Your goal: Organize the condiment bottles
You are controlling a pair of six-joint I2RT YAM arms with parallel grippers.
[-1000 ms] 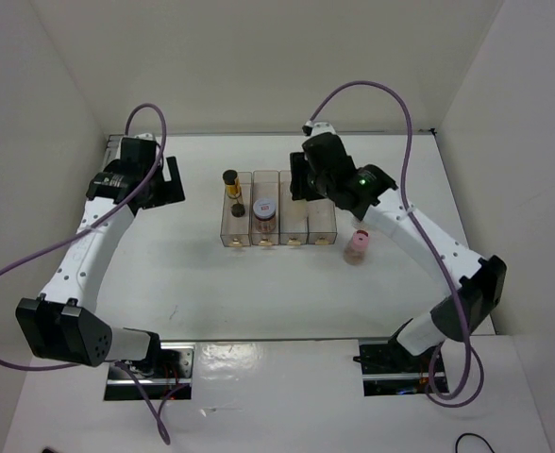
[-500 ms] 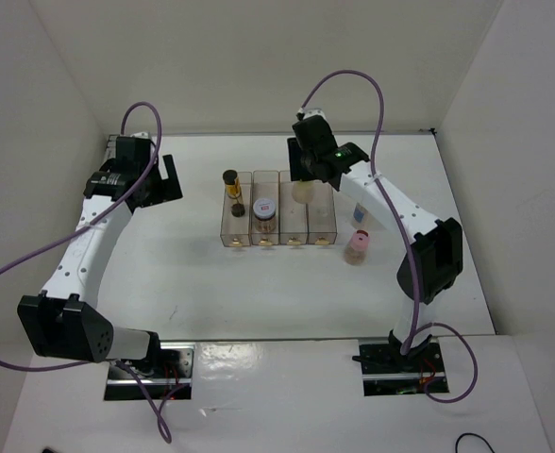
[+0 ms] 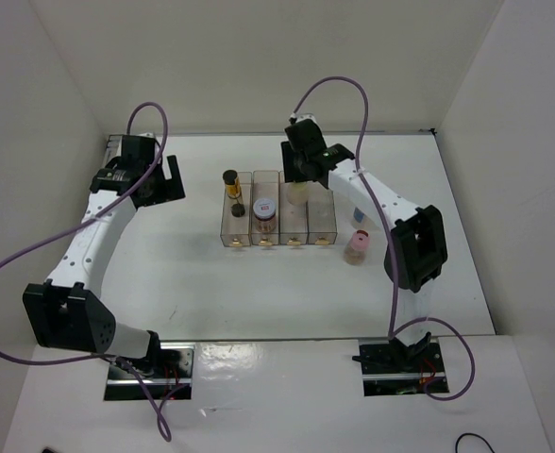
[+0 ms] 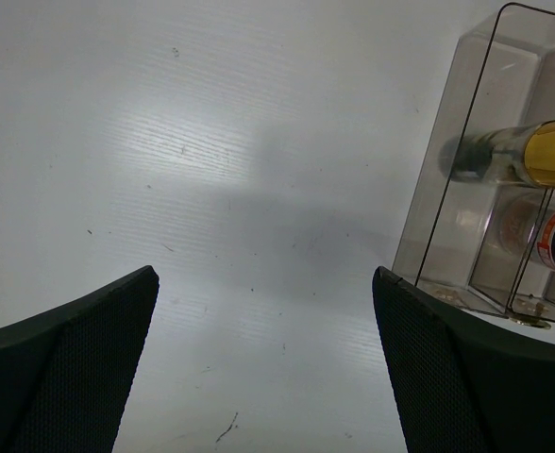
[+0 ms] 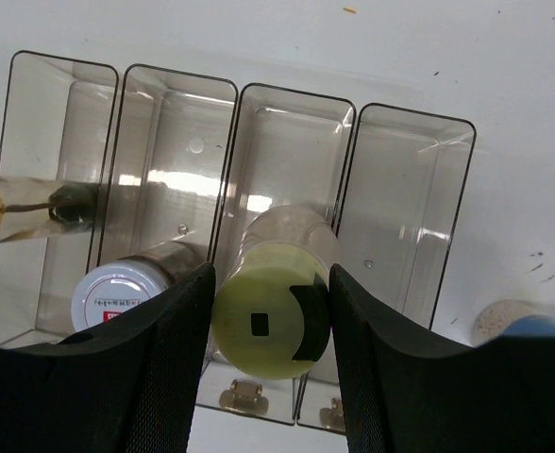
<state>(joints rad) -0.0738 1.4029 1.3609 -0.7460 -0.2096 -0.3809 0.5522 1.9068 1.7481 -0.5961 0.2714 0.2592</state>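
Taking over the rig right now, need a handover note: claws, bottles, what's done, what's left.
Left claw: open, empty, over bare table left of the clear four-slot plastic rack.
Right claw: shut on the cream jar with dark-marked lid at the rack's third slot from the left. Not released; seating unclear.
Done: slim amber black-capped bottle in the first slot, white-lidded brown jar in the second.
Left: release the cream jar. The pink jar and small blue-labelled jar stand on the table right of the rack; only the fourth slot is free.
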